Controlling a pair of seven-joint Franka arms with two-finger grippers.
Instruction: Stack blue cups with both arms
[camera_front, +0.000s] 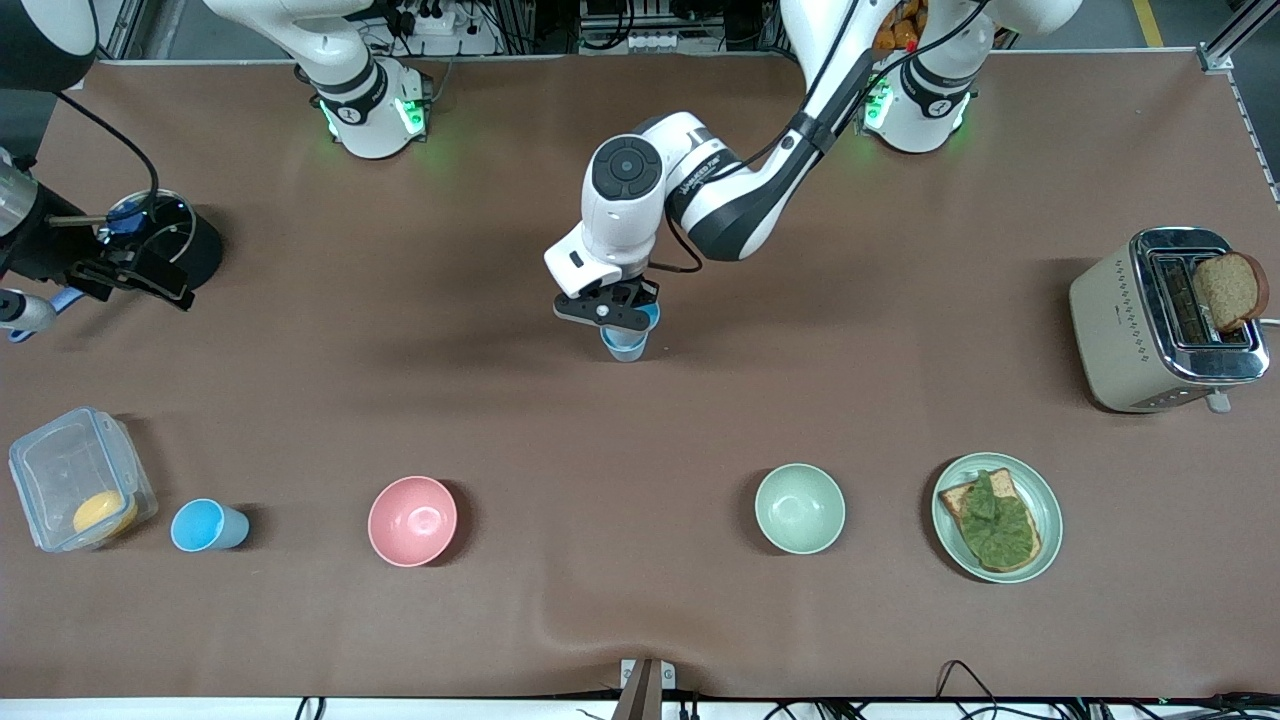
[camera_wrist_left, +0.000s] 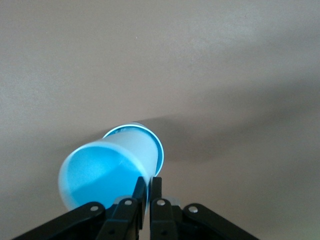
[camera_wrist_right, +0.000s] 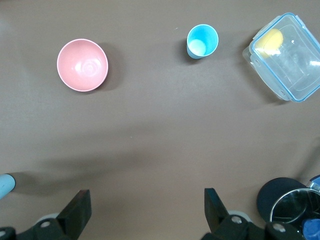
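My left gripper (camera_front: 618, 312) (camera_wrist_left: 149, 186) is over the middle of the table, shut on the wall of a pale blue cup (camera_wrist_left: 102, 172), one finger inside the rim and one outside. That cup's lower end appears to sit inside a second blue rim (camera_wrist_left: 159, 150); in the front view the pair reads as one short stack (camera_front: 626, 345) resting on the mat. A brighter blue cup (camera_front: 207, 525) (camera_wrist_right: 202, 41) stands alone, nearer the front camera, toward the right arm's end. My right gripper (camera_front: 140, 278) (camera_wrist_right: 147, 200) hangs open and holds nothing, above the mat by a dark round pot.
Dark round pot (camera_front: 172, 240) (camera_wrist_right: 282, 201) under the right hand. Lidded clear box with a yellow item (camera_front: 80, 478) beside the lone cup, then pink bowl (camera_front: 412, 520), pale-green bowl (camera_front: 799, 508), plate with toast (camera_front: 1040, 490). Toaster (camera_front: 1160, 320) at the left arm's end.
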